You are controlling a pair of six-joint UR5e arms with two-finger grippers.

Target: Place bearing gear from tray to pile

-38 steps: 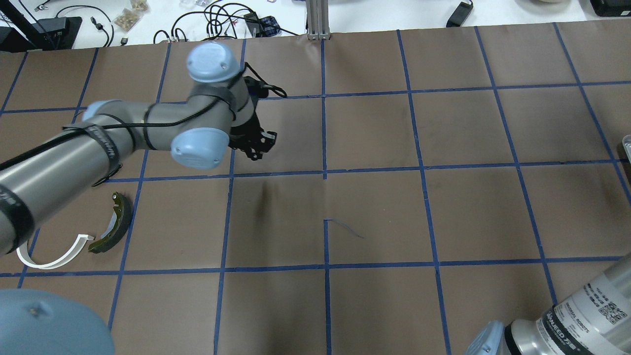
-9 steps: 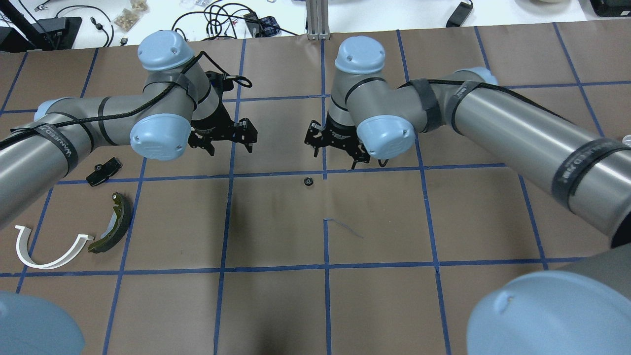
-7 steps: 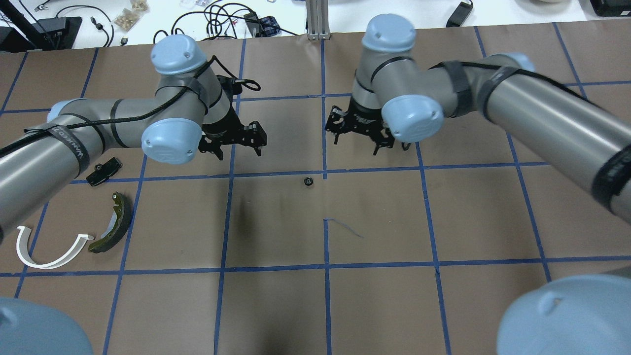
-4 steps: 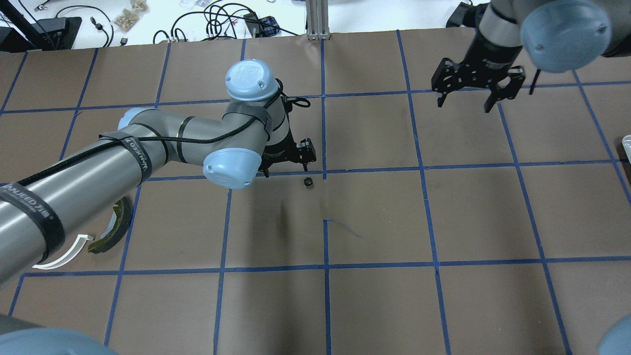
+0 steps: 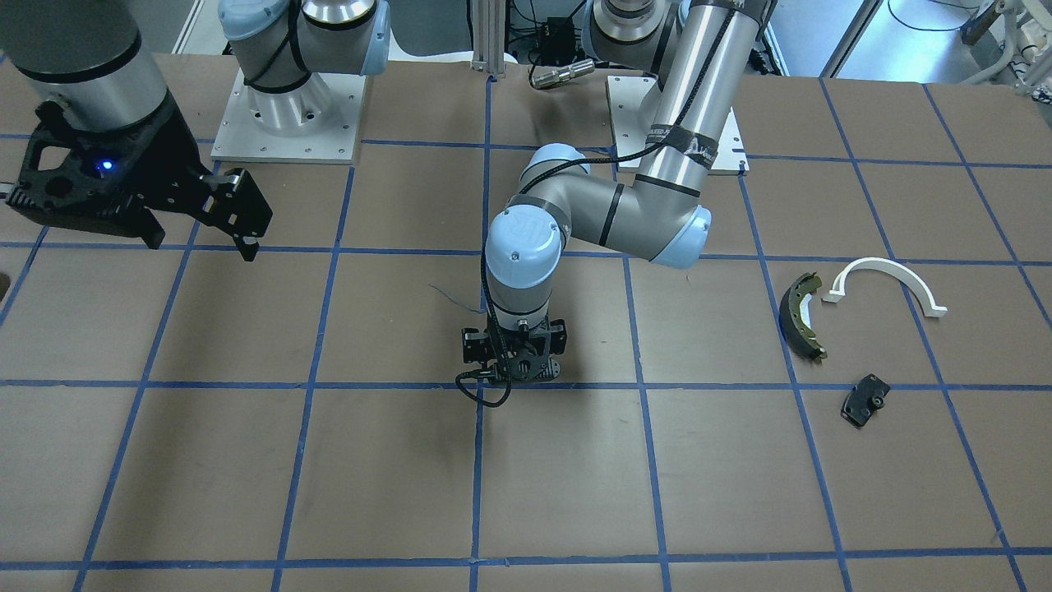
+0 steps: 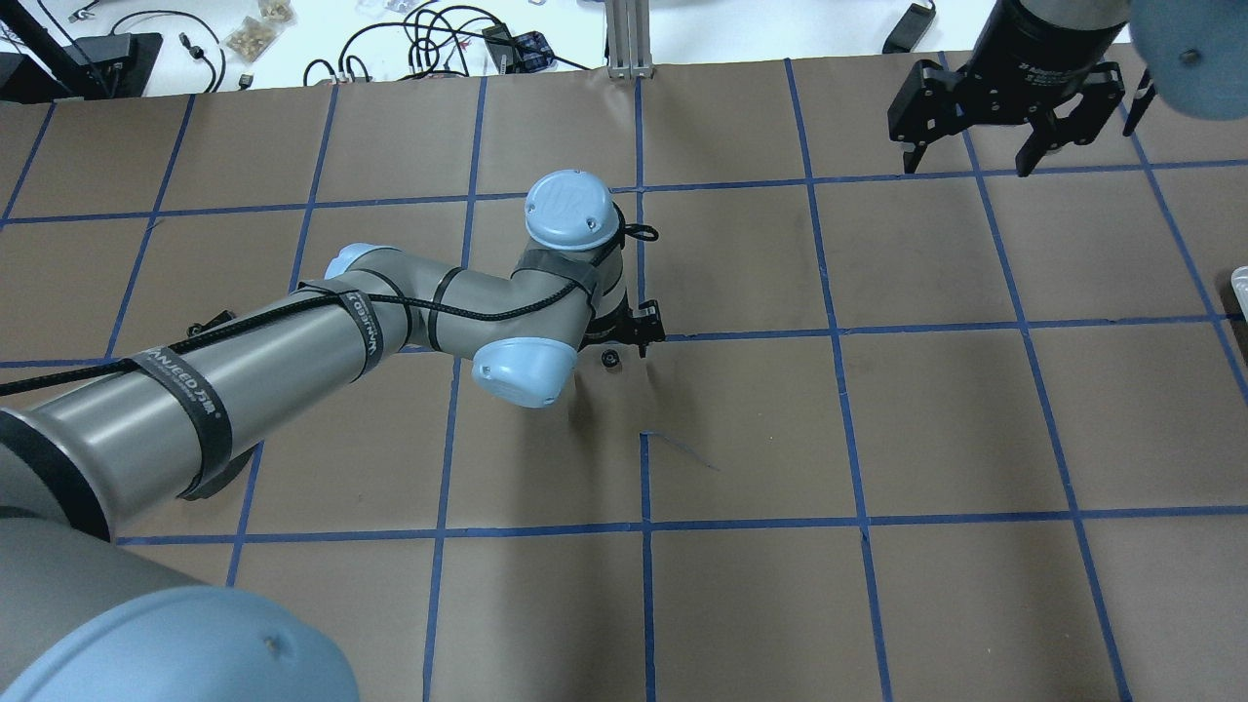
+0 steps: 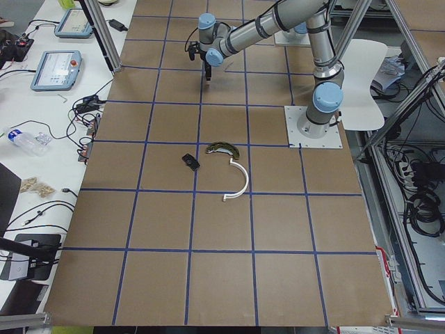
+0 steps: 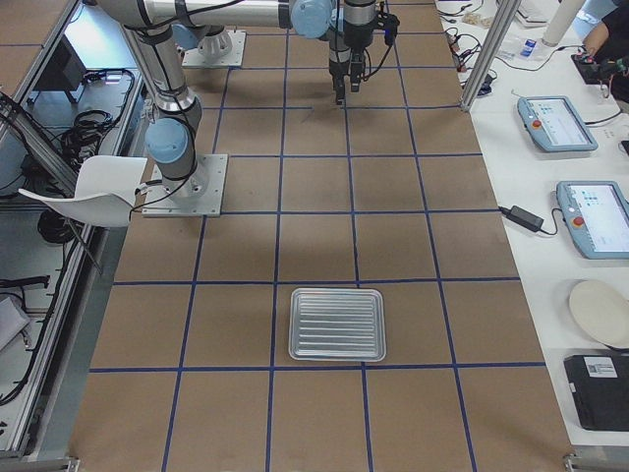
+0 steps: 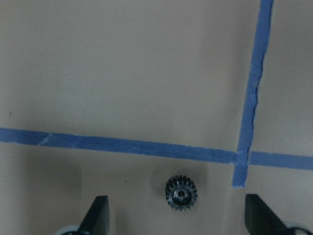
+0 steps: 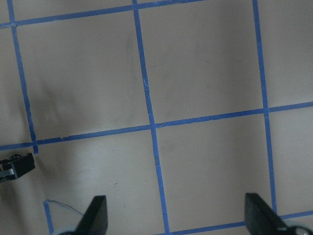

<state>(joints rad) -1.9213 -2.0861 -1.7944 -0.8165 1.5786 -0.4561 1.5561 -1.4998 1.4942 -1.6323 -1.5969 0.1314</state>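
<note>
On the table (image 6: 741,439), outside the tray (image 8: 334,324), the bearing gear (image 9: 181,193) lies between the left gripper's (image 9: 177,205) spread fingers (image 9: 98,218).

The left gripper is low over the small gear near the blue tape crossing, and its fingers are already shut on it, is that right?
Not shut. The left gripper is low over the gear near the tape crossing, but its fingers stand wide open, with the gear lying free between them. The left wrist-mounted view shows it.
</note>
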